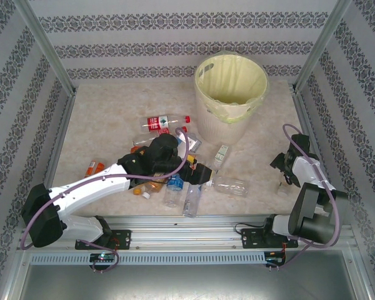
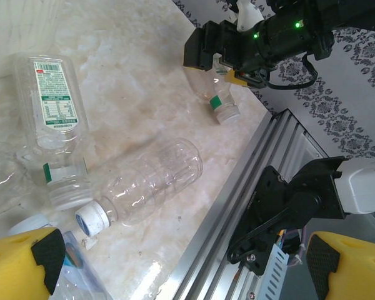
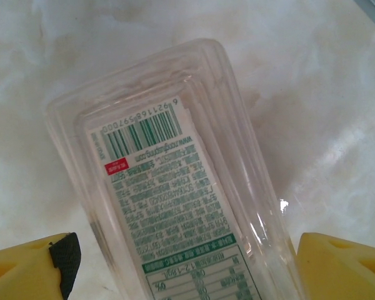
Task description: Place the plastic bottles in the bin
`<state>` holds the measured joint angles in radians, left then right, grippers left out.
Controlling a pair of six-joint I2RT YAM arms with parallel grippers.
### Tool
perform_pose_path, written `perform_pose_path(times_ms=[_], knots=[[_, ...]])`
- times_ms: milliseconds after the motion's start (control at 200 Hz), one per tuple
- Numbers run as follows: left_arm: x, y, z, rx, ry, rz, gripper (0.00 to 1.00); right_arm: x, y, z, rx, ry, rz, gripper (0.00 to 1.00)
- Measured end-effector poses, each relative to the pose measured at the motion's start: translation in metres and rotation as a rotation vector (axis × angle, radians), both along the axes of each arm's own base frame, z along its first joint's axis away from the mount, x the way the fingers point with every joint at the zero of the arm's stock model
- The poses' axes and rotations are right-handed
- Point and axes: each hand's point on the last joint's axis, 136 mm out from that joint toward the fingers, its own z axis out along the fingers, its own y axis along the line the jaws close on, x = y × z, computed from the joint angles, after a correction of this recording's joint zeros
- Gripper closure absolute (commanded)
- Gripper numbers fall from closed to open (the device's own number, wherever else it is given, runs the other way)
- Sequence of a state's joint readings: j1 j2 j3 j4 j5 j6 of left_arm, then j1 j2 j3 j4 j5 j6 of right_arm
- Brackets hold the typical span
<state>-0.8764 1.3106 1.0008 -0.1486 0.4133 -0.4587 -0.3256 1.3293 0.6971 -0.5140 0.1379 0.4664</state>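
Plastic bottle point(image 3: 175, 206) lies between the spread fingers of the right gripper point(image 3: 184, 265); left gripper point(image 2: 184, 253) gapes, empty.

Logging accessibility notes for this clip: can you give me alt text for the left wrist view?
The left claw, spread wide, frames a clear white-capped bottle lying on a marbled table. Beside it lies a clear bottle with a green-and-white label; farther off, the right claw sits over a small green-banded bottle near the metal edge rail.
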Motion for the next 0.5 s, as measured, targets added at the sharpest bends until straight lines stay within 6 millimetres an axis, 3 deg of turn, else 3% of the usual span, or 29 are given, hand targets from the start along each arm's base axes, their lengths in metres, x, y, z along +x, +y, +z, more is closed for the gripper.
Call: perform_pose_path(times_ms=[205,435,500], knots=[[0.002,0.000,-0.002,-0.009,-0.009,0.008,0.00,0.000,0.001,-0.009,0.021,0.021,0.001,0.20],[-0.001,0.007,-0.019,-0.011,0.004,0.032,0.00,0.002,0.004,-0.010,0.039,0.015,0.012,0.42],[-0.002,0.009,-0.019,-0.014,0.001,0.037,0.00,0.004,0.006,-0.008,0.051,0.000,0.019,0.44]])
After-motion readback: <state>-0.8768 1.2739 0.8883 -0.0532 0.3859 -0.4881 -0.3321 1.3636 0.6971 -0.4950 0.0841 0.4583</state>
